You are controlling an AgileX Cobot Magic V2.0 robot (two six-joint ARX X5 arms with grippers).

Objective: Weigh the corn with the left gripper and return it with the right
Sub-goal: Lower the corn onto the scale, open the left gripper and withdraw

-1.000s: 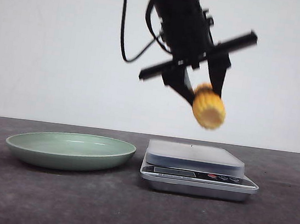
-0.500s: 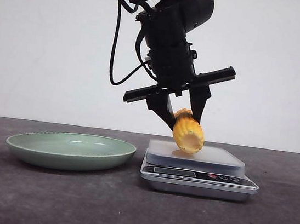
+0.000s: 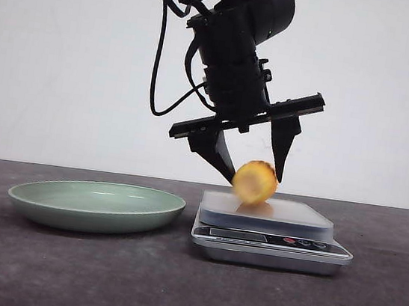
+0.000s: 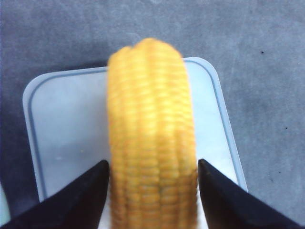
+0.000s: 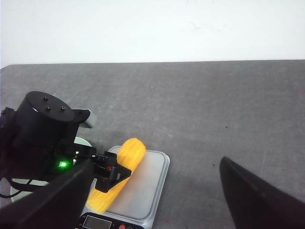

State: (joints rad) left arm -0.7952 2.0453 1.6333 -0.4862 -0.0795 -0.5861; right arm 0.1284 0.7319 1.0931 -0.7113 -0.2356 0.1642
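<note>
The green plate (image 3: 96, 205) sits on the table (image 3: 61, 270), well off to the left of the left pincer (image 3: 251, 170), w/ nothing touching it. The scale (image 3: 272, 231) is right under that pincer, just beside the plate.

The left pincer hangs over the scale w/ its two black fingers (image 3: 216, 151) spread apart. The corn (image 3: 254, 183) is between them, low down, at the scale's top; it looks blurry in the front view. In the left wrist view the corn (image 4: 151, 138) lies long-ways over the gray weighing pad (image 4: 62, 138), and the fingers (image 4: 76, 200) are at each side of it, right by the kernels. A thin dark gap shows by one finger, so the pincer looks let go, not squeezing.

The right pincer (image 5: 157, 205) is up high and off to the right of the left one. Its fingers (image 5: 257, 200) are wide apart and hold nothing. From there the corn (image 5: 116, 174) shows lying on the scale (image 5: 138, 195), partly under the left arm (image 5: 40, 133).
</note>
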